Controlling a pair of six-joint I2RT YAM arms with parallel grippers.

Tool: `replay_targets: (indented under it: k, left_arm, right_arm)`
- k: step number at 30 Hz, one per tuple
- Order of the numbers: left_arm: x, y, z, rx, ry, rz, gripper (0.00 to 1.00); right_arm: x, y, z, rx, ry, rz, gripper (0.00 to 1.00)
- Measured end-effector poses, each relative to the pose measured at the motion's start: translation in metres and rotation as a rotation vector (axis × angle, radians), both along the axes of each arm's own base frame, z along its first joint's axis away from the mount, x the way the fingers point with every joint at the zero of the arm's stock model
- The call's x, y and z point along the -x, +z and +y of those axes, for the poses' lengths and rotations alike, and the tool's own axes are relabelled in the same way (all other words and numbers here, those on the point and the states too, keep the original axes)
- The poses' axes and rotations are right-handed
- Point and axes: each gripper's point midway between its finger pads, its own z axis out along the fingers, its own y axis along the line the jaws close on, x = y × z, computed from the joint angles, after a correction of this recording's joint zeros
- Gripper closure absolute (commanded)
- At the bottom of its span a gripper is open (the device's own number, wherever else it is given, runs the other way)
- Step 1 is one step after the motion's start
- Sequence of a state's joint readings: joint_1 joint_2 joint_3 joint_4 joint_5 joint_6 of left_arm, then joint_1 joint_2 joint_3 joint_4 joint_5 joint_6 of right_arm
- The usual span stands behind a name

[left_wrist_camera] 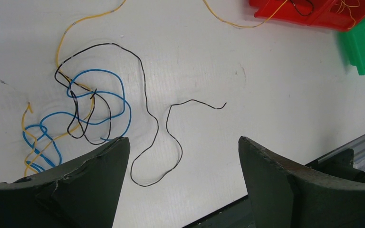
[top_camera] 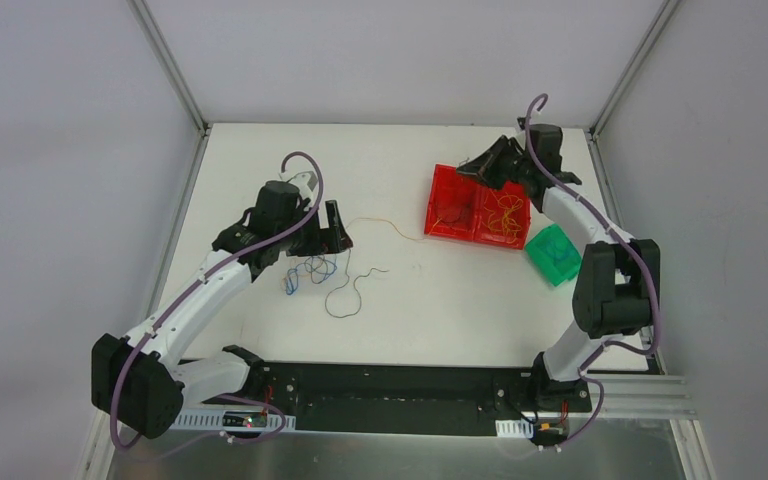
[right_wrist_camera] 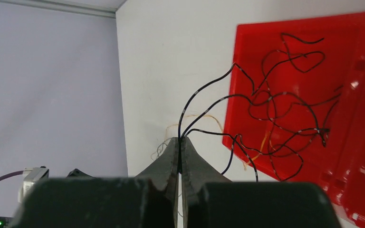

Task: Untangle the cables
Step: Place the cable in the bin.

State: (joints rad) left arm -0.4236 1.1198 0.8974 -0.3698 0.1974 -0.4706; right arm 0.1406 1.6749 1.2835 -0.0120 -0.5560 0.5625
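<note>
White table (top_camera: pixel 440 320), cables left, bins right.
Blue, yellow and black cables (top_camera: pixel 312 268) clump left of centre; a loose black strand (top_camera: pixel 352 290) curls just right of them; a yellow strand (top_camera: pixel 380 222) runs toward the red tray (top_camera: pixel 430 205) at far right, with a green bin (top_camera: pixel 552 253) just beside it.

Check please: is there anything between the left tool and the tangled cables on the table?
Nothing visible blocks it. The left tool is open above the table, and the tangle of blue, yellow and black cables lies just to one side of it. Only a loose black strand trails out from the tangle towards the tool.
</note>
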Motion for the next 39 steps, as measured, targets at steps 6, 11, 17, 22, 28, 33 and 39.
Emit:
replay_targets:
  k: [6, 11, 17, 22, 28, 33, 39]
  left_arm:
    - [0.002, -0.002, 0.001, -0.005, 0.001, 0.010, 0.14]
    - [0.000, 0.001, 0.000, -0.004, 0.000, 0.008, 0.14]
    - [-0.002, 0.000, -0.002, -0.003, -0.003, 0.015, 0.15]
    - [-0.002, 0.000, -0.002, -0.002, -0.005, 0.016, 0.15]
    - [-0.001, 0.000, -0.002, -0.001, -0.005, 0.015, 0.15]
    - [-0.001, 0.003, -0.002, 0.002, -0.005, 0.007, 0.14]
    - [-0.001, 0.004, -0.002, 0.003, -0.005, 0.004, 0.14]
  right_arm:
    - [0.019, -0.052, -0.006, 0.012, -0.001, 0.081, 1.00]
    - [0.045, -0.094, -0.010, 0.029, -0.005, 0.176, 1.00]
    - [0.052, -0.110, -0.015, 0.051, -0.029, 0.214, 1.00]
    - [0.037, -0.110, -0.017, 0.116, -0.063, 0.246, 1.00]
    - [-0.008, -0.105, -0.006, 0.258, -0.091, 0.240, 1.00]
    - [-0.021, -0.131, -0.006, 0.360, -0.119, 0.312, 1.00]
    - [-0.017, -0.171, -0.017, 0.503, -0.144, 0.427, 1.00]
